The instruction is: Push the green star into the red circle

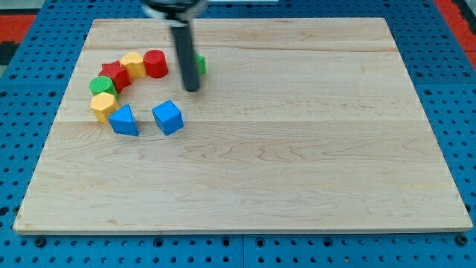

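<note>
The green star (200,65) sits near the view's top left, mostly hidden behind my dark rod. The red circle (155,64) stands a short way to its left, with a gap between them. My tip (192,88) is moving fast, low over the board, just below and slightly left of the green star, to the right of the red circle.
An arc of blocks runs left from the red circle: a yellow block (134,64), a red star (115,75), a green block (102,85), a yellow block (103,106). A blue triangle (123,120) and a blue cube (168,117) lie below. The wooden board (297,149) sits on a blue pegboard.
</note>
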{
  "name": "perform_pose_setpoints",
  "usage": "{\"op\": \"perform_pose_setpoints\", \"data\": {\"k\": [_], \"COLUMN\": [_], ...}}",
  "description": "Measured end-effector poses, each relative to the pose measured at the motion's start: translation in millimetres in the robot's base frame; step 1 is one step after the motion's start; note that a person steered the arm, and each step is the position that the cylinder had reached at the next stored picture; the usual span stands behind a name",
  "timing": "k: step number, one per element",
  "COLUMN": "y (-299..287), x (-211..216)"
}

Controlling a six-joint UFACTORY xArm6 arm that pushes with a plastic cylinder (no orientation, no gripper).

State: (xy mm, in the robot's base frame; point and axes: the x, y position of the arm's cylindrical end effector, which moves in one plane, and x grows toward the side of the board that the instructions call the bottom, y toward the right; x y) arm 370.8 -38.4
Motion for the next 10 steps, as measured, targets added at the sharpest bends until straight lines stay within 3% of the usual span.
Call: {"op": "perform_pose_setpoints", "data": {"k": [1, 4, 5, 7, 10], "y": [68.9, 88.7, 75.6, -21.8, -28.3], "x": [9.9, -32.5, -40.7, -19.4, -55.5]}}
